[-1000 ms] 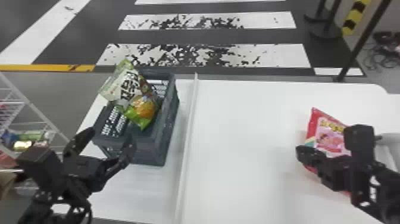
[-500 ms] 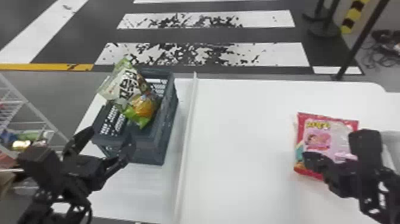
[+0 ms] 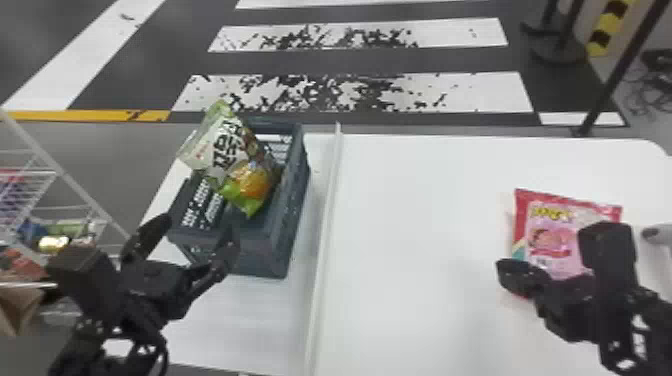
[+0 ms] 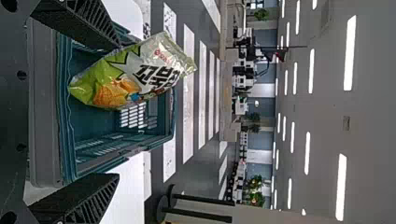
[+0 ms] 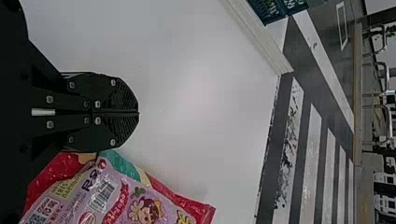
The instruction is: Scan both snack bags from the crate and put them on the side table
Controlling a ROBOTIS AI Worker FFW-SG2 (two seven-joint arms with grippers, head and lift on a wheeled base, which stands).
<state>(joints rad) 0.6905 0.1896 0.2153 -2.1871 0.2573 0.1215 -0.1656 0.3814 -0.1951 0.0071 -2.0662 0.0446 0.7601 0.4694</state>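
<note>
Pink-and-red snack bag [image 3: 547, 240]: laid flat on the white table [image 3: 425, 250], on the robot's right. A lilac panel is printed with a barcode [image 5: 102, 193], a cartoon figure [image 5: 147, 210] and small lettering; yellow lettering is borne near the far edge, as seen in the head view.

Green snack bag [image 3: 230, 160]: held in the crate [image 3: 265, 255], tilted, its pale end raised above the rim. Large dark characters are printed on the pale panel, and orange snack pieces are pictured toward the green end.

Surroundings: the crate, dark and slatted, is set on the robot's left. It is parted from the pink-and-red snack bag by a raised white strip [image 3: 325, 250]. A light grey object [image 3: 662, 237], cut off by the head view's edge, is seen beside that bag. At the far left, packets are carried by a white wire rack [image 3: 30, 175].

Right end effector [image 3: 507, 274]: placed beside the pink-and-red snack bag, which is partly hidden behind its arm in the head view. In the right wrist view, the fingers [image 5: 123, 100] are pressed together, with nothing gripped.

Left end effector [image 3: 197, 230]: poised near the crate's robot-side end, below the green snack bag in the head view. Its fingers [image 4: 95, 198] are spread wide, with nothing gripped.
</note>
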